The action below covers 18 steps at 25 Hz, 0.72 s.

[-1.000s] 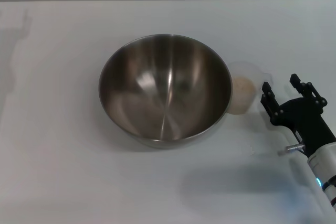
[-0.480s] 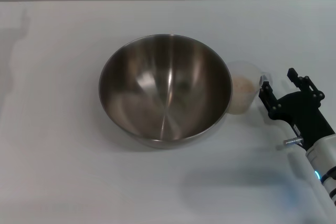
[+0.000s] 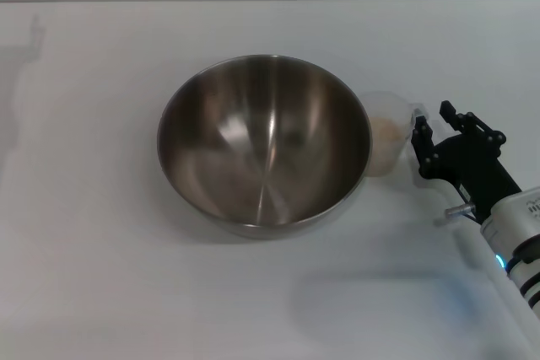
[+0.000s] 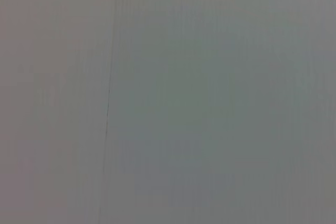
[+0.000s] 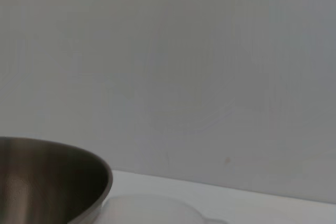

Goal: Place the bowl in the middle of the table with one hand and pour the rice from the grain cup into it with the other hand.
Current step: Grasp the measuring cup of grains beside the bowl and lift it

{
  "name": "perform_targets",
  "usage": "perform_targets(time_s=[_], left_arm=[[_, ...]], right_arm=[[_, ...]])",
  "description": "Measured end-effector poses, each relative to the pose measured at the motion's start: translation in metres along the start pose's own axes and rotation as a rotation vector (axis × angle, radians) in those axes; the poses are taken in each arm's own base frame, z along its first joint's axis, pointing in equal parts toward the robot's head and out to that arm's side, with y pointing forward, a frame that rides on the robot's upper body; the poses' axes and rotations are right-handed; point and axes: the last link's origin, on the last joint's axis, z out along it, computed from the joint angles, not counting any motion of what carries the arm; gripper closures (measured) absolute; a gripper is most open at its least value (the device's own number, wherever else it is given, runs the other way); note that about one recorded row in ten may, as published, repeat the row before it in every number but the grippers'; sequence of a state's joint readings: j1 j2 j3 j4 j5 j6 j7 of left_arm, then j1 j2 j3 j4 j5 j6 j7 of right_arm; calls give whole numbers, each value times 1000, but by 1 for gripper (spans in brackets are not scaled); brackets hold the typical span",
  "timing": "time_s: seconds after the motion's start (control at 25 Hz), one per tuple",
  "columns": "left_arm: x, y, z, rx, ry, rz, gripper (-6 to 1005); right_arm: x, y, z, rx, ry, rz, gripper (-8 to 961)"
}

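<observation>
You have one arm in the head view, the right. Its gripper is matt black, with two slim fingers that end in small notched, blocky tips and a gap showing between them. They seat in a black angular housing that narrows toward the wrist. A short silver pin or screw sticks out from the side of that housing. Behind it you will find a white cylindrical link with black bands and a small blue-green light near its lower edge. No cables can be made out, but some printed markings on the link can.
</observation>
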<state>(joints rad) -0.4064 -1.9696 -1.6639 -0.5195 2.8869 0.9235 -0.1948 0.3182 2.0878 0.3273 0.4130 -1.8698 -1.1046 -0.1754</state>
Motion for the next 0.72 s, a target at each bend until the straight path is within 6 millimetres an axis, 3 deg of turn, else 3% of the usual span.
perform_targets(time_s=[0.16, 0.28, 0.52, 0.72], left_arm=[[0, 0, 0, 0, 3, 0, 332], [1, -1, -1, 0, 10, 0, 332], [1, -2, -2, 3, 12, -3, 332], [1, -1, -4, 4, 15, -8, 332]], right_arm=[[-2, -2, 5, -8, -6, 8, 441], [-3, -1, 7, -15, -8, 5, 647], [-6, 1, 10, -28, -15, -3, 827], [-6, 1, 13, -36, -12, -9, 889]])
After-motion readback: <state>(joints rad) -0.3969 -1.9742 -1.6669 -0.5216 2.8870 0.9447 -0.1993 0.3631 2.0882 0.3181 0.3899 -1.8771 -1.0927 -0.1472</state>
